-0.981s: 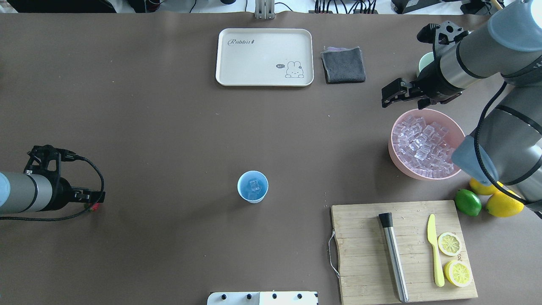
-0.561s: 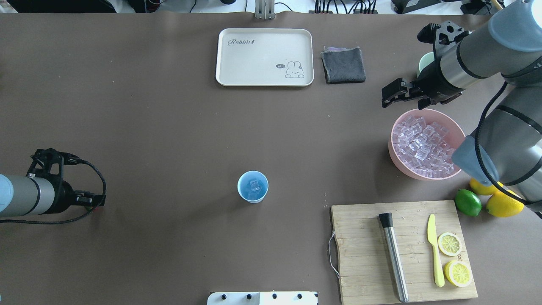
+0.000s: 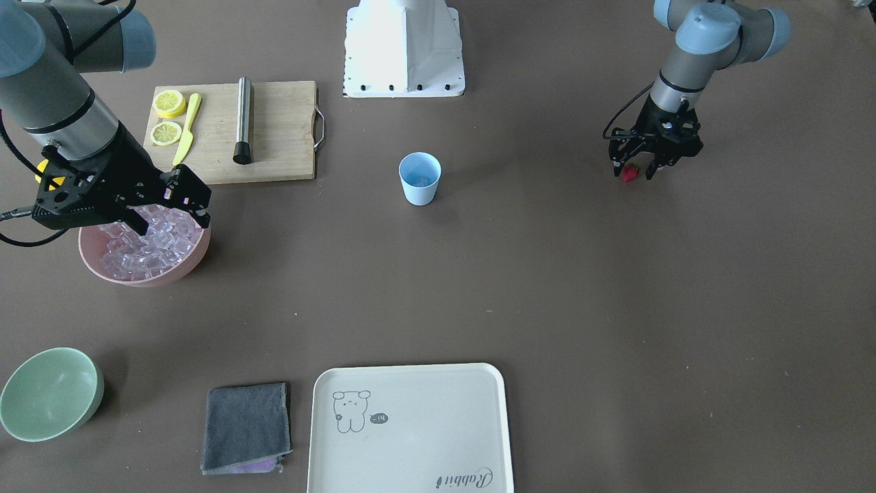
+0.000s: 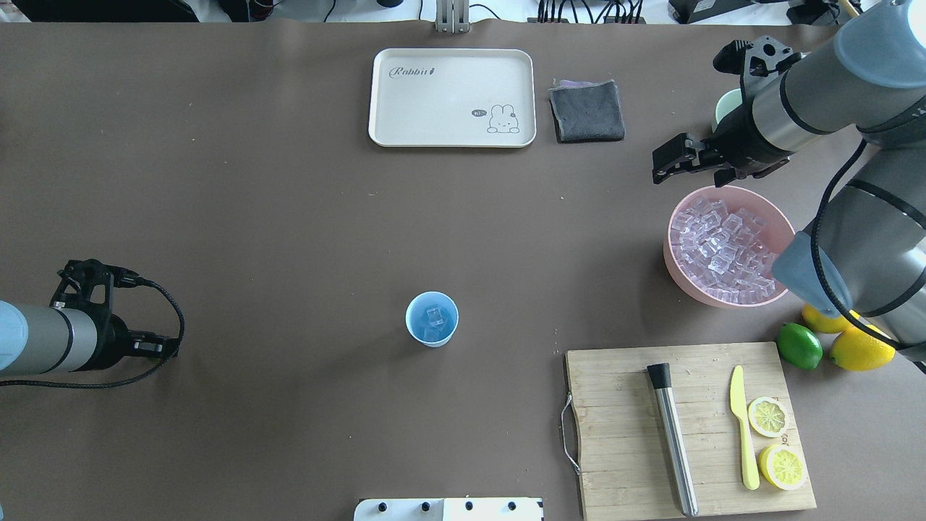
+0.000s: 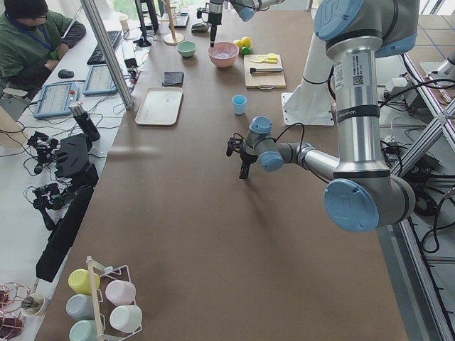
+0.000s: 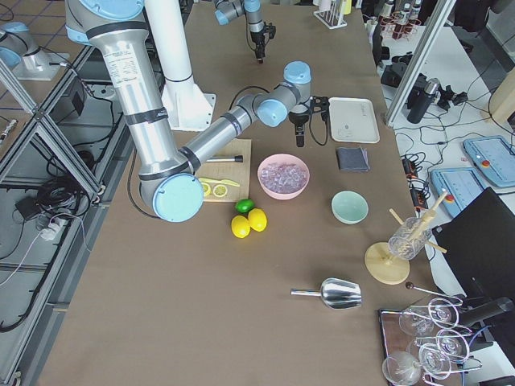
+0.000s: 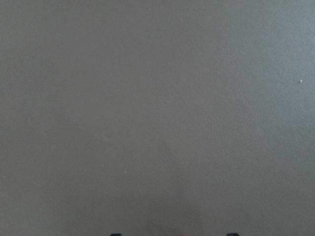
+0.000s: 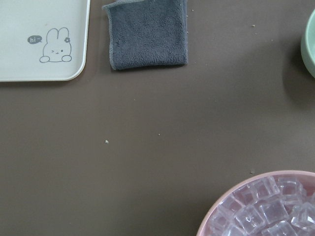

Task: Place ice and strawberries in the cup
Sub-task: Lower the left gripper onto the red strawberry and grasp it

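Black fingers (image 3: 647,170) of left gripper (image 3: 636,171) flank the small red strawberry (image 3: 629,172).

overhead, left hand (image 4: 163,349) hides strawberry (image 3: 629,172); right wrist view crops green bowl (image 8: 309,44)

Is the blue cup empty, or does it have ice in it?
Not empty: overhead, clear ice cubes lie inside the cup. The strawberry is not in it but over at the left tool.

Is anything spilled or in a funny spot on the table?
Nothing is spilled: the ice sits in the pink bowl and the cup. The one odd thing is the strawberry, lying alone on the bare table far from the cup, right at the left tool's tips.
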You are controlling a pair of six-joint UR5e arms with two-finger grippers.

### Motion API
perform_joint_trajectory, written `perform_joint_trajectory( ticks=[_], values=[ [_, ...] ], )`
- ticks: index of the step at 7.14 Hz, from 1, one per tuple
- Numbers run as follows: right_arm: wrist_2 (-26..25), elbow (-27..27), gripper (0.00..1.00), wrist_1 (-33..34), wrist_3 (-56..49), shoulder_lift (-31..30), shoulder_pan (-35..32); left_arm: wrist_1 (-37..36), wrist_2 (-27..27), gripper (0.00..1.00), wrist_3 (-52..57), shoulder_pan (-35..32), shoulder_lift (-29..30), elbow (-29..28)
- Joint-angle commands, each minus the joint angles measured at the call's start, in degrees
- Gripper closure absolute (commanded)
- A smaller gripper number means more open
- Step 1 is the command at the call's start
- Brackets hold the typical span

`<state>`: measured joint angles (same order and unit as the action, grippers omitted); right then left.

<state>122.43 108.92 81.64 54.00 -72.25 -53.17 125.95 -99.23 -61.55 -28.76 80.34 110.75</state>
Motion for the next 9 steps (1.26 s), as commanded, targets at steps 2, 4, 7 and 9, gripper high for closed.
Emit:
perform_joint_trajectory(
  ticks=[2, 4, 7, 9],
  values=[
    [0.0, 0.1, 0.00, 0.0, 0.2, 0.0, 0.0, 0.8, 0.0, 1.00, 0.1, 0.3, -0.3, 0.2],
    [0.8, 1.1, 0.00, 0.5, 0.2, 0.0, -0.1, 0.9, -3.5, 1.00, 3.9, -4.3, -2.5, 4.6],
    [1.4, 1.6, 0.00, 0.5, 0.2, -0.4, -0.4, -3.1, -14.6, 1.00, 3.7, -12.6, 0.7, 8.4],
    [1.4, 1.5, 0.00, 0.5, 0.2, -0.5, -0.4, -21.7, -14.8, 1.00, -2.8, -12.1, 17.1, 11.4]
  ],
)
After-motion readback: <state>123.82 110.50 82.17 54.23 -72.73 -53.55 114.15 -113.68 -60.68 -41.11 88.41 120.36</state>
